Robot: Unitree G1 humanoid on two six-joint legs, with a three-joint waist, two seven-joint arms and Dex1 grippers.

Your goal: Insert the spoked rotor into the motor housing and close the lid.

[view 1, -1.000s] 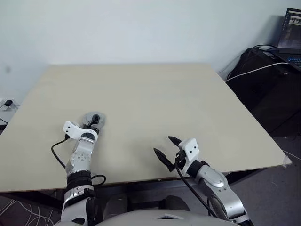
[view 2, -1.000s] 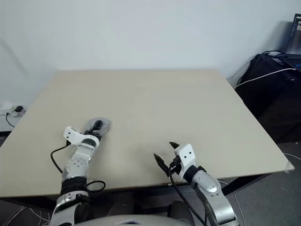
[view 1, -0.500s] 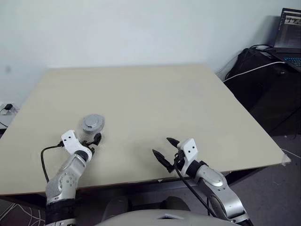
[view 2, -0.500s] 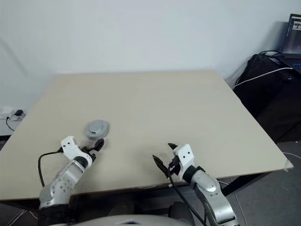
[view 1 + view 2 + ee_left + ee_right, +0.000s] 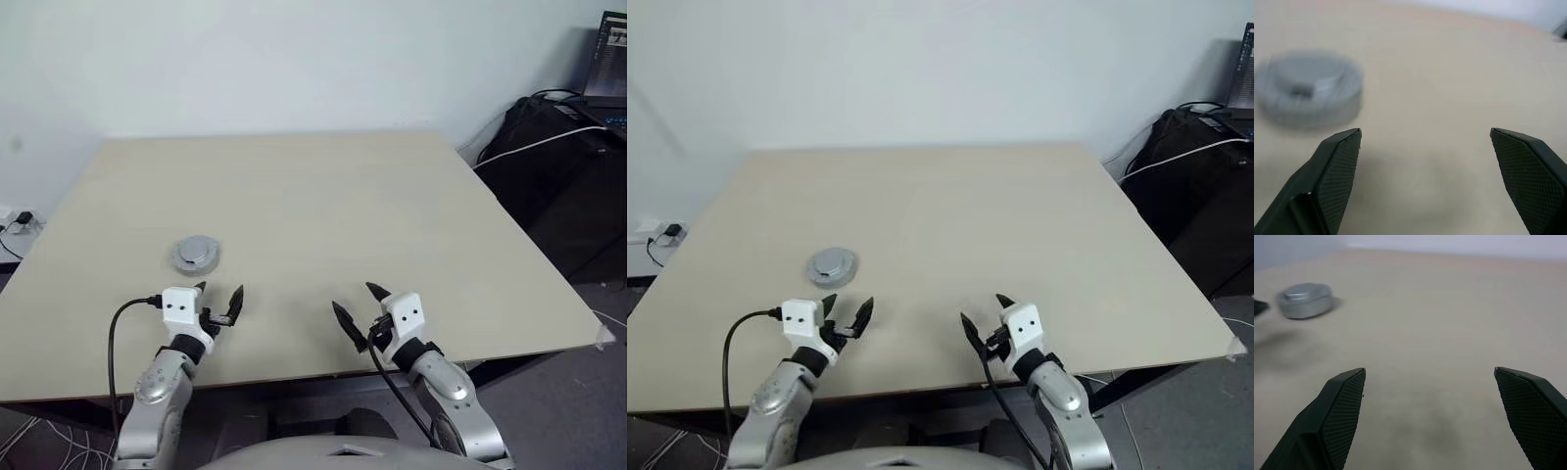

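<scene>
The grey lid (image 5: 197, 254) lies alone on the table (image 5: 323, 196), nothing around it. Both the left gripper (image 5: 217, 299) and the right gripper (image 5: 357, 308) hover nearby, spread wide, holding nothing.

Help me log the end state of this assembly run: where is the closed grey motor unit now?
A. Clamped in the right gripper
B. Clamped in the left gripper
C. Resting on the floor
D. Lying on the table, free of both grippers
D: the lid sits on the table, beyond the open, empty left gripper and right gripper.
</scene>
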